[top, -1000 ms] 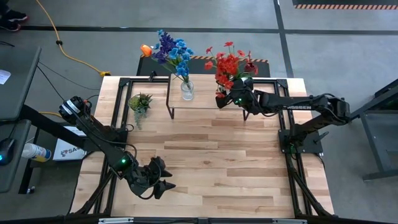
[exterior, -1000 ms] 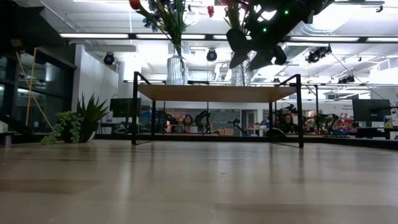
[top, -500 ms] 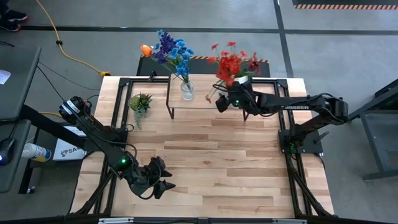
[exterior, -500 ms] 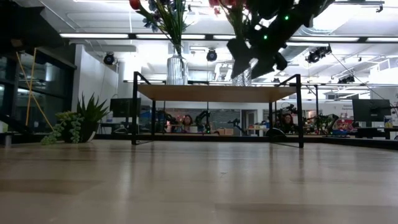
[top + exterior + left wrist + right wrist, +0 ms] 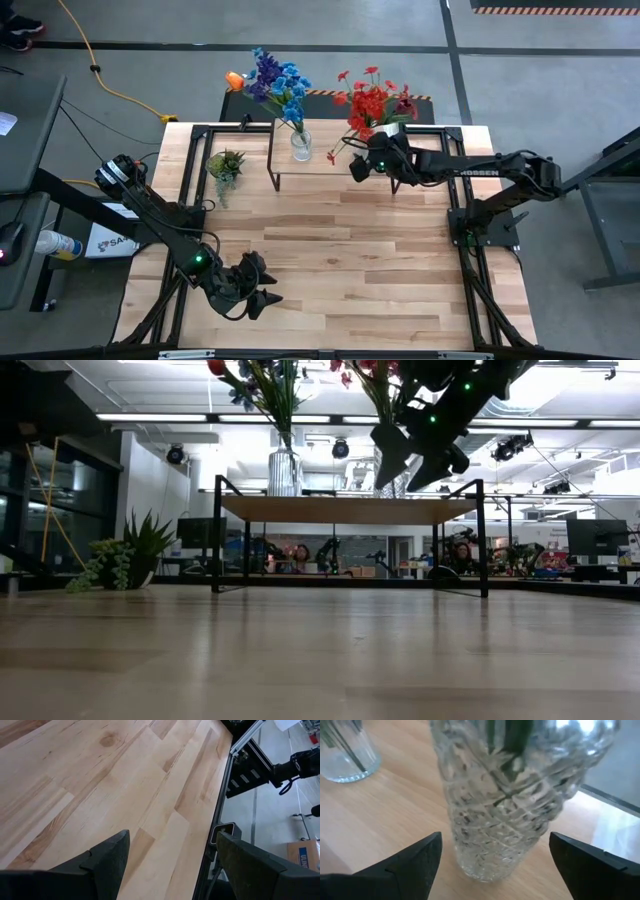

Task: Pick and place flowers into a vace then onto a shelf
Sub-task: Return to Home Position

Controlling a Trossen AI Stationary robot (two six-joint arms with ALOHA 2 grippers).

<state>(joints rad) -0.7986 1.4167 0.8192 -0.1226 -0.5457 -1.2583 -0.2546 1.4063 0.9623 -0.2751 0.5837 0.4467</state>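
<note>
Right pincer (image 5: 354, 167): still at the cut vase (image 5: 505, 810) it reached a second ago. It now sits just before the vase, over the shelf (image 5: 325, 168), fingers spread wide to either side of the glass and touching nothing.
Red flowers (image 5: 370, 102): blooms shifted slightly since then and upright again.
Left pincer (image 5: 268, 284): unchanged, low over the desk (image 5: 330, 250) near its front edge, fingers wide apart and empty.

Hidden or cut off: in the high view the cut vase is lost beneath the red blooms and the right pincer. In the low view the pincer covers part of it, and both bunches run off the top. The right wrist view cuts off the vase's rim.

Containers: the cut vase stands on the shelf's right end and holds the green stems of the red flowers. The ribbed vase (image 5: 300, 146) stands on the shelf's left end and holds the blue bunch (image 5: 275, 80), which includes purple blooms and one orange.
Plant (image 5: 225, 164): on the desk, left of the shelf.
</note>
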